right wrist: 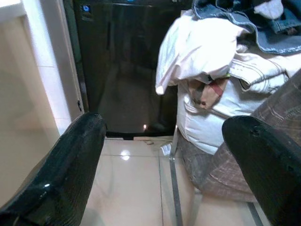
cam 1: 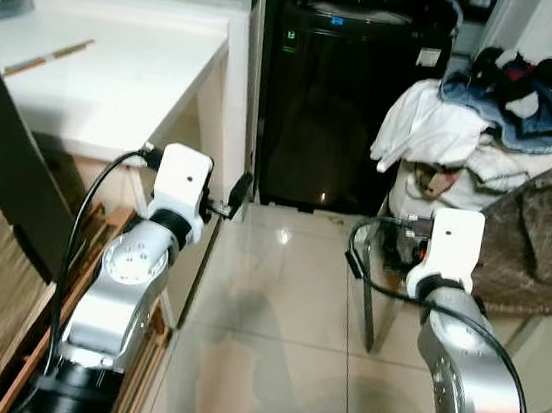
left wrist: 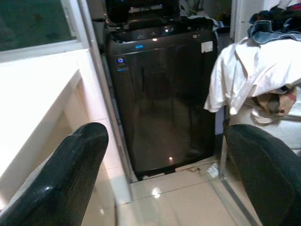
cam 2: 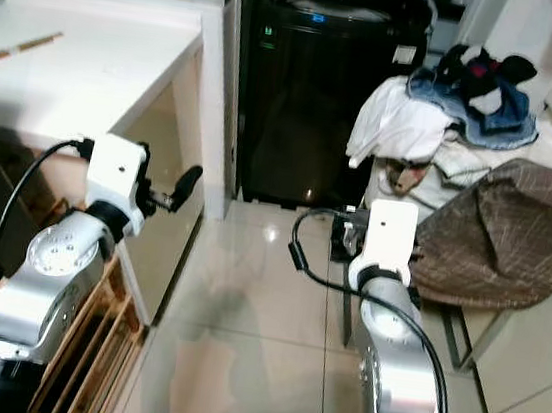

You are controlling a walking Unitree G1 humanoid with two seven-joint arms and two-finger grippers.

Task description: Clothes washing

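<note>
A: The black washing machine (cam 1: 334, 103) is seen straight ahead at the far end, and the pile of clothes (cam 1: 477, 130) is heaped to its right on a chair, with a white shirt (right wrist: 197, 47) hanging off the near side.

B: Both arms are raised. The left gripper (left wrist: 160, 179) is held with its jaws wide and nothing between them; the right gripper (right wrist: 164, 174) is held the same way, wide and empty.

A: A snag could be expected here. If the shirt alone is pulled, the denim (cam 1: 510, 104) stacked above could be dragged off onto the tiled floor (cam 1: 274, 307).

B: The chair's metal leg (cam 1: 370, 299) is close by the right arm, so a low reach could be blocked. The white counter (cam 1: 122, 67) hems in the left side. Open tile is left down the middle, toward the machine.
</note>
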